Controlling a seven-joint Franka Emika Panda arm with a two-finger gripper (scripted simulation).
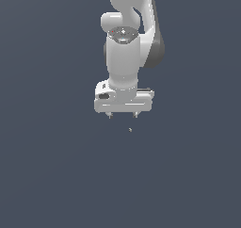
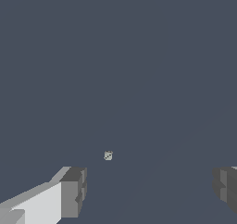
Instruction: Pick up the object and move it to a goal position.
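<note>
The object [image 1: 130, 129] is a tiny pale grey speck on the dark grey floor, just below the gripper and slightly toward the exterior view's right. In the wrist view the object [image 2: 108, 155] shows as a small pale cube with dark dots, lying ahead of the fingers and nearer one fingertip [image 2: 74, 190] than the other [image 2: 226, 187]. My white gripper [image 1: 122, 114] hangs from the arm pointing down, open and empty, with its short fingertips apart. In the wrist view the gripper [image 2: 149, 189] is wide open with nothing between the fingers.
Only the plain dark grey floor [image 1: 56, 175] shows around the arm. No other objects, containers or edges are in view.
</note>
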